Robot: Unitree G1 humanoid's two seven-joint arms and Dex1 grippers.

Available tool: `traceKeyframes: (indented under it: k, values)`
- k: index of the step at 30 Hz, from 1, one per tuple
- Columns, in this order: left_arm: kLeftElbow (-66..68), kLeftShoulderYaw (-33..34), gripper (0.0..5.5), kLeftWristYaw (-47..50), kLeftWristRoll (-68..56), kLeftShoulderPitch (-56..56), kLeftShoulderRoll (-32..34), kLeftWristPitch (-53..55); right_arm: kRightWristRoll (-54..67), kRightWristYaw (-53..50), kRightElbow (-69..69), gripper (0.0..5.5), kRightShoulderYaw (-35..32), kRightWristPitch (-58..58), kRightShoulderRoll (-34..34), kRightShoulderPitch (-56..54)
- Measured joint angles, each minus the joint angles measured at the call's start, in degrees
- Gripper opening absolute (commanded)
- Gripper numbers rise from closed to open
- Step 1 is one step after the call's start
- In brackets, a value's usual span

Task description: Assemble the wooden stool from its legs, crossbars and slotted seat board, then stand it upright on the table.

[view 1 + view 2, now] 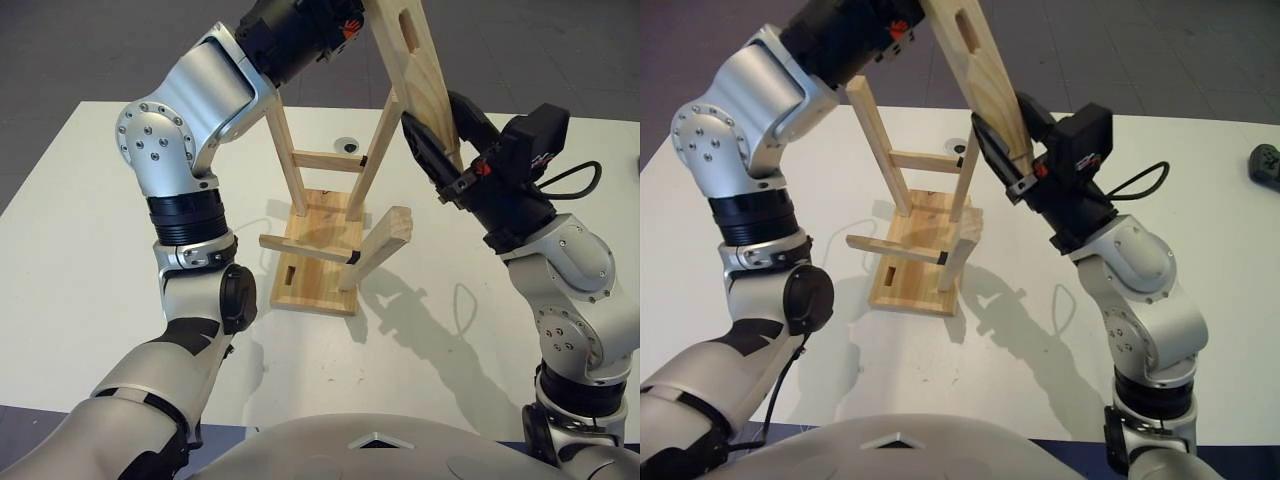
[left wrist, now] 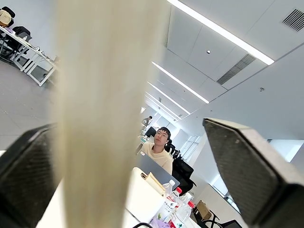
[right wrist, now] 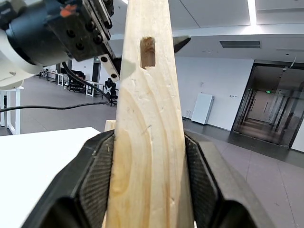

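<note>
Right wrist view: slotted stool leg clamped between jaws.

An open-plan office, or a lab housed in one; the white table (image 1: 80, 200) has a desk-style cable grommet (image 1: 346, 145) toward twelve o'clock, with grey carpet floor (image 1: 520, 50) beyond it from eleven to one o'clock; the wrist views show long ceiling light strips (image 2: 218, 33), a ceiling vent (image 2: 294, 19), rows of desks (image 2: 33, 59) with black office chairs (image 2: 183, 170) (drink bottles (image 2: 173, 206) on one), and glass doors (image 3: 266, 114) under a green sign (image 3: 269, 91).
</note>
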Motion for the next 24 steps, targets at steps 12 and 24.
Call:
traceKeyframes:
  k: [12, 24]
  values:
    - [-1.63, -3.08, 2.03, -0.38, 3.31, 0.19, 4.22, 0.81, -5.22, 1.25, -0.59, 2.07, 0.05, -1.45, -2.08, 0.02]
    - [-0.69, -3.62, 1.06, -1.62, 5.03, 0.94, 4.74, 0.80, -9.76, 2.49, -0.04, 2.55, 1.50, -4.62, -2.35, 0.87]
